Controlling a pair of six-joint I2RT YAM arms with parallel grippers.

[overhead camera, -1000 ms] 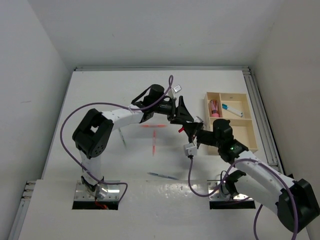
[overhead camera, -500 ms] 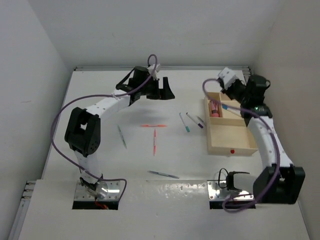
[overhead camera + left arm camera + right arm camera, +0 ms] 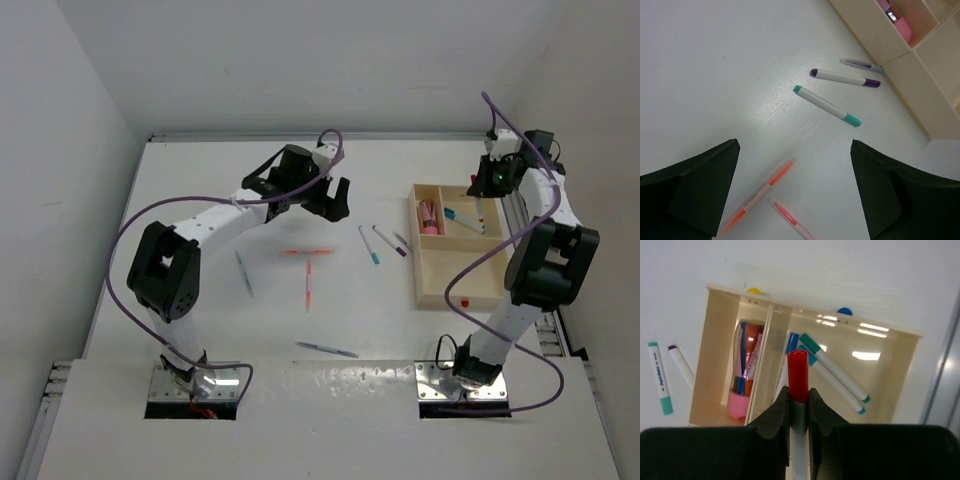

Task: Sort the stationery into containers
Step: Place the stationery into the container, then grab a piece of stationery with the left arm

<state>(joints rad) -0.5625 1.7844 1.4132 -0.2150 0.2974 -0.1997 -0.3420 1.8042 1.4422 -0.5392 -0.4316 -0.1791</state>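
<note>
My right gripper is shut on a grey marker with a red cap, held upright above the pale wooden tray. It is over the tray's far end. One small section holds a pink block with orange and blue items, the other holds blue- and teal-capped markers. My left gripper is open and empty above two orange-red pens. Teal-capped and purple-capped markers and a grey pen lie beside the tray.
More pens lie on the table: a grey-green one at the left and a thin dark one near the front. The tray's near rim has a red dot. A metal rail runs along the right edge.
My right arm has swung from the table's middle out to the tray's far end, carrying the red-capped marker. My left gripper has shifted left and farther away, still open.
</note>
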